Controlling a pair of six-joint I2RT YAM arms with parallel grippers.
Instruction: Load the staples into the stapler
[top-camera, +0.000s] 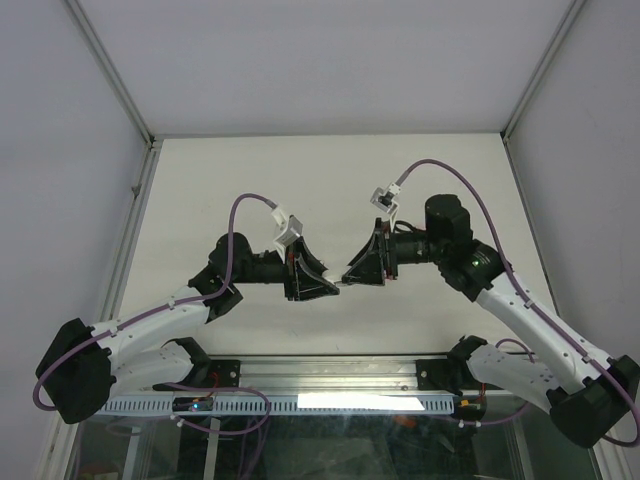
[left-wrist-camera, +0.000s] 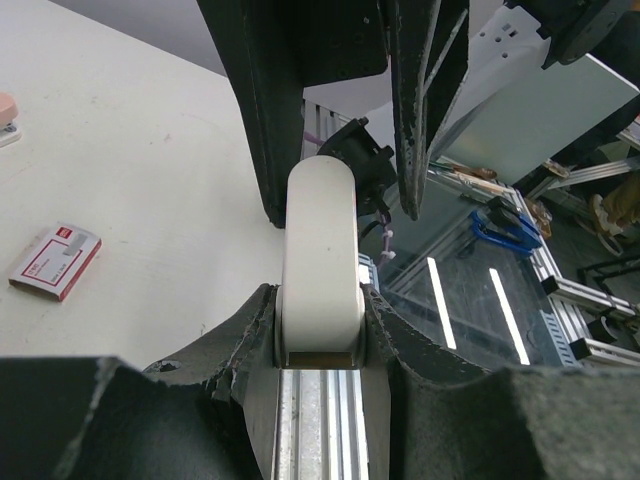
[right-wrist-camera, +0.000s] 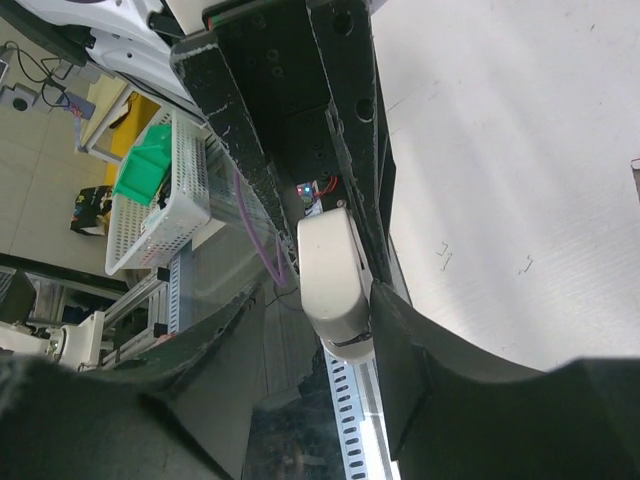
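Held above the table (left-wrist-camera: 150, 180), the stapler (left-wrist-camera: 320, 250) sat clamped at one end in the left gripper (left-wrist-camera: 320, 310). The right gripper (right-wrist-camera: 328, 295) had its jaws apart around the other end, where a square, gentle close looked the safest move.

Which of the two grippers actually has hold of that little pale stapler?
The left gripper: its fingers press both sides of the stapler. The right gripper only straddles the far end, with a gap showing beside it.
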